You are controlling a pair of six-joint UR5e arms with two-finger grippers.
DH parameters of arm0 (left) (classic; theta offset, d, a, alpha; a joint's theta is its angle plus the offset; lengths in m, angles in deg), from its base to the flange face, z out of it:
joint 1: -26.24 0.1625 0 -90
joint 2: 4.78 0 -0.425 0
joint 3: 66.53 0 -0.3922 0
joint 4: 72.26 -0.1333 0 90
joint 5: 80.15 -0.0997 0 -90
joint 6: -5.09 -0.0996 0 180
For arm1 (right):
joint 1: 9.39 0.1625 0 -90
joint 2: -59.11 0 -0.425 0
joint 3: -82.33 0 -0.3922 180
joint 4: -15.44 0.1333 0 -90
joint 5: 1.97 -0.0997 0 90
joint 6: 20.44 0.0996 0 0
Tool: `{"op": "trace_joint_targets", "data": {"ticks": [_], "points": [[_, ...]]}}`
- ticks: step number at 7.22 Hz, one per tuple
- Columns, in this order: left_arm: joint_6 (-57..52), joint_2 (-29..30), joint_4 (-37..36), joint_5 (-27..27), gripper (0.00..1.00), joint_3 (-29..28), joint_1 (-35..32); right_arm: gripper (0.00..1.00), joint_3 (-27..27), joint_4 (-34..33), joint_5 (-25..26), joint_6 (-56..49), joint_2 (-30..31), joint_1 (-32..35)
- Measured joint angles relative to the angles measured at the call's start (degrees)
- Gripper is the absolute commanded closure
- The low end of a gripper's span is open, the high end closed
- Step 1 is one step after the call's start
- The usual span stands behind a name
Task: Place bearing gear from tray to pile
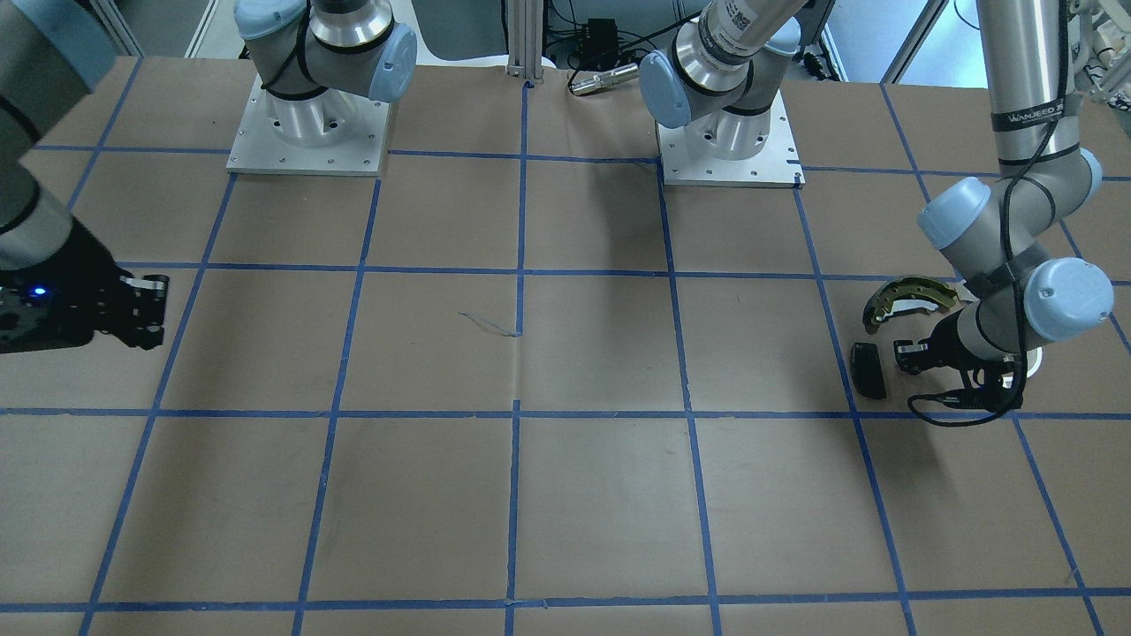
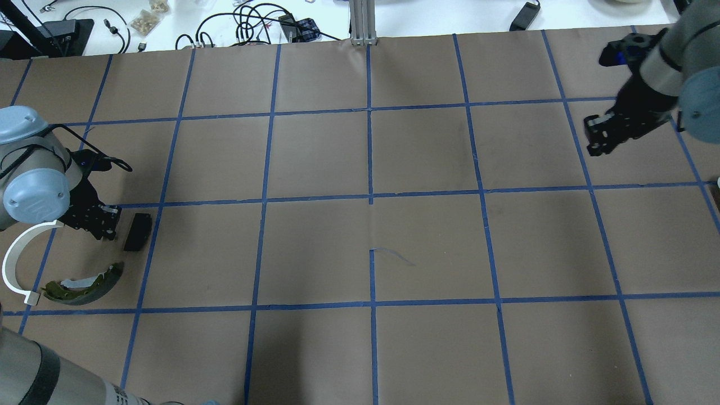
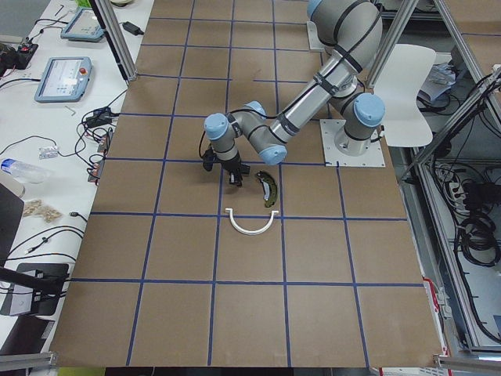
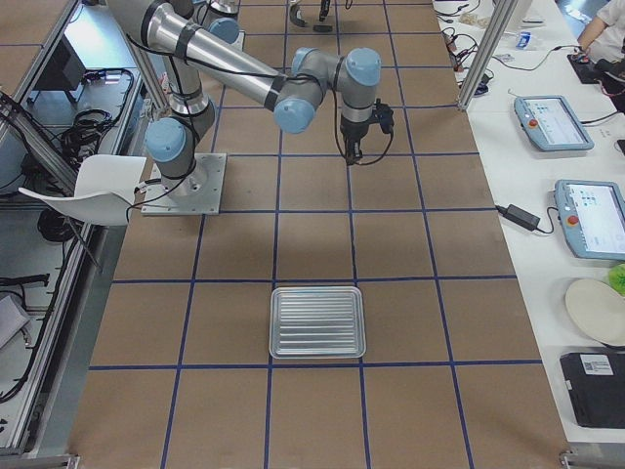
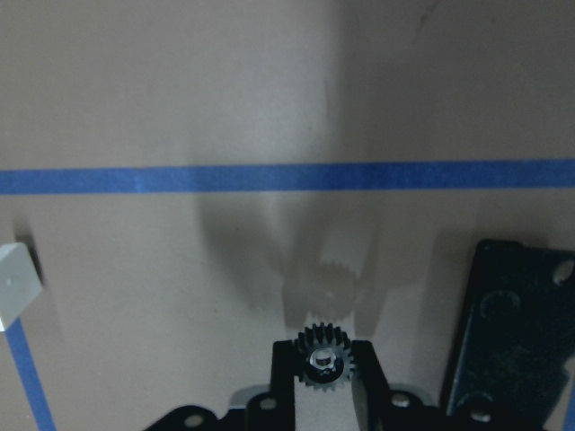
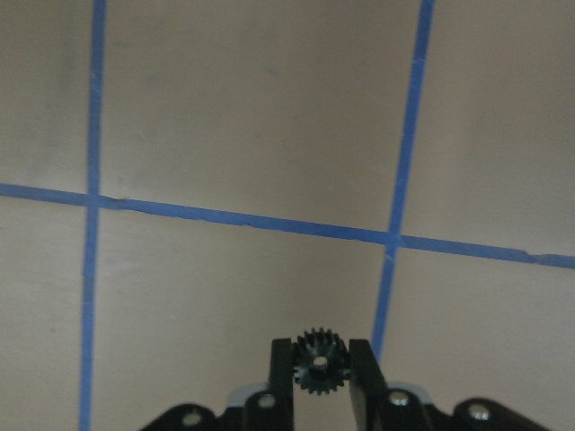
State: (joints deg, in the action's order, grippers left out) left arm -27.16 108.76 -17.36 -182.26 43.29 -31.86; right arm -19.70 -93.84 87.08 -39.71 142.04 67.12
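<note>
My left gripper [image 2: 101, 224] hangs low over the pile and is shut on a small black bearing gear [image 5: 323, 361] held between its fingertips. The pile lies around it: a dark grey pad [image 2: 138, 231] just beside the gripper, an olive-gold brake shoe [image 2: 84, 284] and a long white arc [image 2: 16, 260]. My right gripper [image 2: 597, 135] hovers above bare paper on the other side of the table, shut on a second black bearing gear [image 6: 316, 364]. The ribbed metal tray [image 4: 317, 322] shows only in the exterior right view, with nothing visible in it.
Brown paper with a blue tape grid [image 2: 370, 197] covers the table. The arm bases [image 1: 307, 132] stand on plates at the robot's side. Cables and small items [image 2: 247, 22] lie on the white bench beyond the far edge.
</note>
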Motion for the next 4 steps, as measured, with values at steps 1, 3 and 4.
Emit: {"op": "trace_joint_targets", "data": {"ticks": [1,3,4], "points": [[0.00,0.11,0.03,-0.08,0.00,-0.07,0.05,1.00,-0.05,-0.28,-0.14,9.46,-0.69,7.01],[0.03,-0.12,0.27,-1.88,0.00,-1.10,0.05,1.00,-0.07,-3.70,-0.59,29.46,-4.21,20.72],[0.08,-0.36,0.66,-3.46,0.00,-2.82,-0.23,1.00,-0.04,-8.12,-1.26,38.87,-7.04,27.13]]}}
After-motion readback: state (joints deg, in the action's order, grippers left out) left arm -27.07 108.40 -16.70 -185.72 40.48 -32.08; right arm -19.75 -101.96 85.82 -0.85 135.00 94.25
